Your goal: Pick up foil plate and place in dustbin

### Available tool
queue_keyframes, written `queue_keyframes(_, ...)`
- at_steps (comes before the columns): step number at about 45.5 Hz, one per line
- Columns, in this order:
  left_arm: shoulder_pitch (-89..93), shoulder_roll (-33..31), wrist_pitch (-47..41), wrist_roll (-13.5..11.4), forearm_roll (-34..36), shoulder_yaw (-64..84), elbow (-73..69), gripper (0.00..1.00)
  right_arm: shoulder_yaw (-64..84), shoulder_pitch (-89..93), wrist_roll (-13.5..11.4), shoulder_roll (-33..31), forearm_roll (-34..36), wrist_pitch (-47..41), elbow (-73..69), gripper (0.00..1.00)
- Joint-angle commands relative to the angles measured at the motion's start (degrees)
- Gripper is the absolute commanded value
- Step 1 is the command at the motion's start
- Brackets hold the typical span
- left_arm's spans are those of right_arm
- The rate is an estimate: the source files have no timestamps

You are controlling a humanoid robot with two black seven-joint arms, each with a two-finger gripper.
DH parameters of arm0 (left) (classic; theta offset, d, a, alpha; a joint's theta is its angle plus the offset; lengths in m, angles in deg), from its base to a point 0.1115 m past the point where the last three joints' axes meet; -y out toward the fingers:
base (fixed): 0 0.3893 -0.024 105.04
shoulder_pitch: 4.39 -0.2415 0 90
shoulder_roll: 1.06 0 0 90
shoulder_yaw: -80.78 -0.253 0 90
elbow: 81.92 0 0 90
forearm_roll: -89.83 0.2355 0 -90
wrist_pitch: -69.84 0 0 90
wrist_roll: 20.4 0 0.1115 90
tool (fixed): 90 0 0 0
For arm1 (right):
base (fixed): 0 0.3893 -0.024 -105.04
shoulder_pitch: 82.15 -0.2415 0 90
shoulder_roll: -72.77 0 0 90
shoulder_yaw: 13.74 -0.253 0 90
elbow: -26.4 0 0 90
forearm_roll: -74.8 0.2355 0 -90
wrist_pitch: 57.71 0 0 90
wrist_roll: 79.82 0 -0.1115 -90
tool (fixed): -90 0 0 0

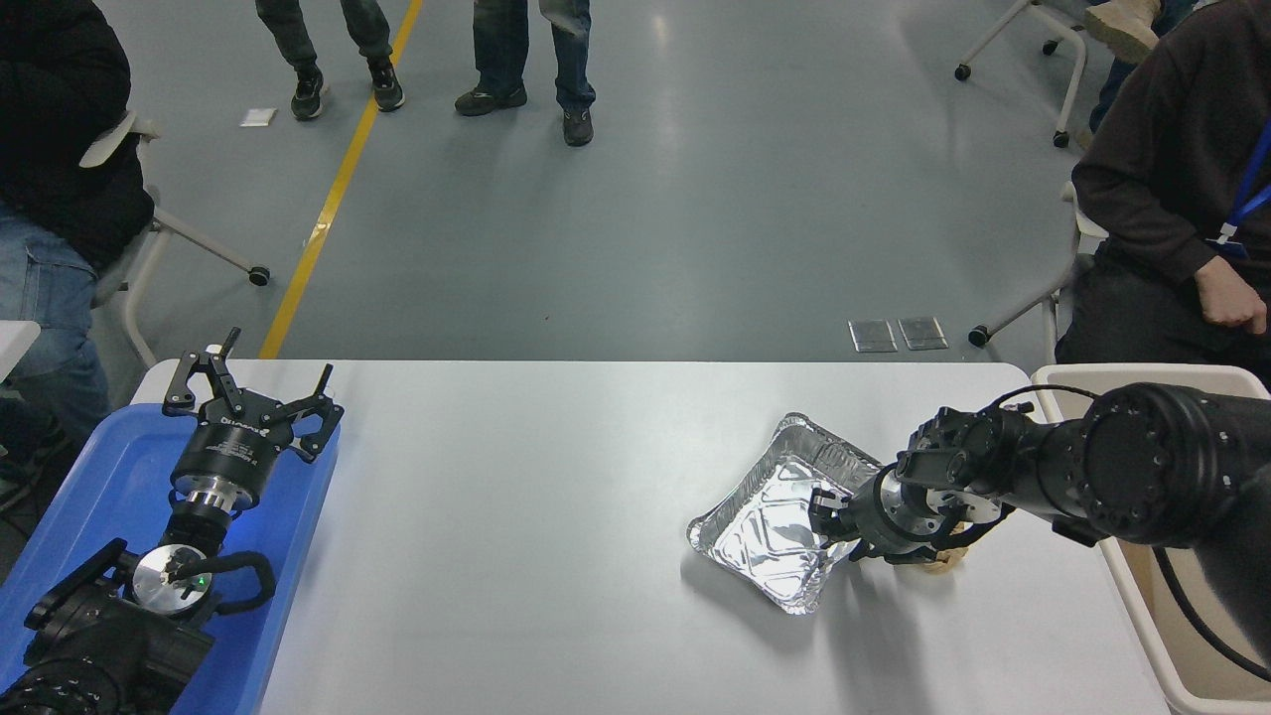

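Observation:
The foil plate (770, 521) lies on the white table (516, 516), right of the middle, turned at an angle. My right gripper (830, 521) is low at the plate's right rim, its tip over the rim and the inner side. The frame does not show whether it grips the rim. The dustbin (1132, 375) stands beside the table's right edge, mostly behind my right arm. My left gripper (250, 389) is parked open and empty over the blue tray (89, 477) at the lower left.
A crumpled brown paper ball (941, 566) lies just right of the plate, mostly hidden under my right wrist. People sit at the far left (50, 149) and far right (1172, 179); others stand on the floor beyond the table.

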Motion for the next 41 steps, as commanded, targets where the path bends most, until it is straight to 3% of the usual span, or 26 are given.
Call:
queue_keyframes(1, 0.1, 0.0, 0.0, 0.0, 0.0, 0.0, 0.0, 0.99, -0.3, -0.1, 0.0, 0.0, -0.2, 0.3, 0.3, 0.0)
queue_keyframes(9, 0.1, 0.0, 0.0, 0.0, 0.0, 0.0, 0.0, 0.99, 0.5, -5.0, 0.0, 0.0, -0.1, -0.3, -3.2, 0.0)
queue_keyframes(23, 0.0, 0.1, 0.0, 0.0, 0.0, 0.0, 0.0, 0.99, 6.8, -36.5, 0.1, -1.3, -0.3, -1.9, -28.9, 0.0)
queue_keyframes(32, -0.1, 0.1, 0.0, 0.0, 0.0, 0.1, 0.0, 0.99, 7.1, -57.9, 0.3, -5.9, -2.3, -15.5, -34.3, 0.0)
queue_keyframes(41, -0.1, 0.1, 0.0, 0.0, 0.0, 0.0, 0.0, 0.99, 7.5, -69.2, 0.3, -9.0, -9.3, -25.9, -34.1, 0.0)
